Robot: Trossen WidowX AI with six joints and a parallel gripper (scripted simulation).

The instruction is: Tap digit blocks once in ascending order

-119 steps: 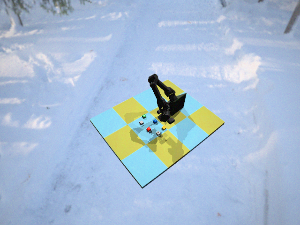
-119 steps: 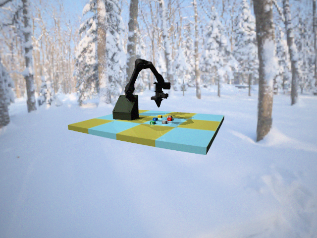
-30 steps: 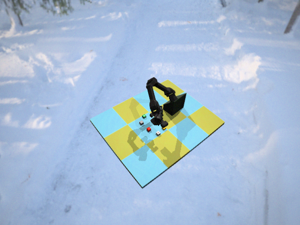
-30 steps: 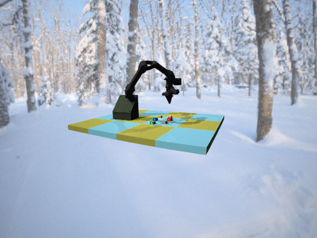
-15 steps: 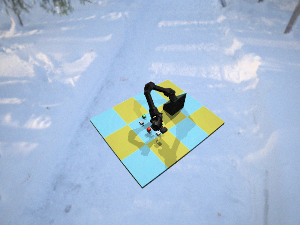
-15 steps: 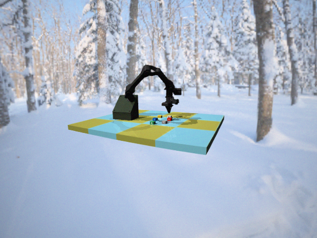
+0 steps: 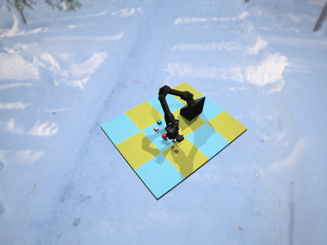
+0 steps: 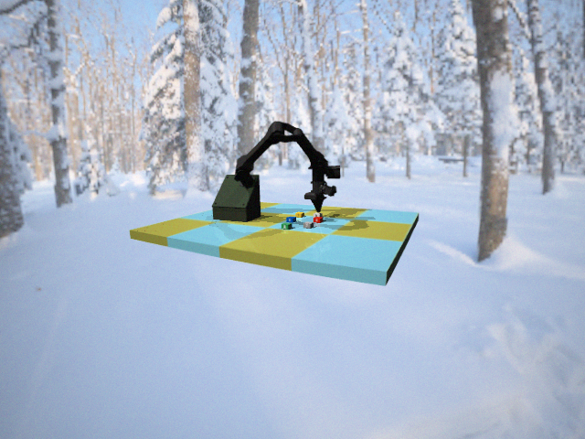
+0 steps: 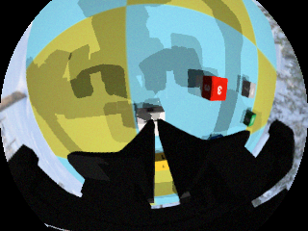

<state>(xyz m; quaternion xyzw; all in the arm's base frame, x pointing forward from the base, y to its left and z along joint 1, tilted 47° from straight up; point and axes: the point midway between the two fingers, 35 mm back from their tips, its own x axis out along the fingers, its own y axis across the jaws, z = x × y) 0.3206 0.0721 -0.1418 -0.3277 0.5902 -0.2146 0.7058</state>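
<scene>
While the arm [image 8: 283, 134] arches out from its dark base [image 8: 236, 198] and points straight down, the claw [image 8: 318, 208] hangs just over a white block [image 9: 149, 115], its tips pinched nearly together with nothing between them. From the wrist view the two dark fingers meet in a narrow wedge whose point lies right at that white block, and only a thin slit of desk shows between them. Whether the tips touch the block's top cannot be told from these views.

Beside it, the red block [image 7: 164, 136] sits on a light blue square of the checkered desk [image 7: 158, 179], close to the claw on the side away from the base. Its printed digit faces up in the wrist view and can be read as a 3. Further out lie a grey block [image 7: 156, 128] and a green block [image 7: 159, 121], each apart from the others. An orange-yellow block [image 7: 181, 133] peeks out just behind the claw, towards the base, and a blue block [image 8: 291, 219] shows in the exterior view between the green and yellow ones. All blocks sit flat on the desk, none touching another.
</scene>
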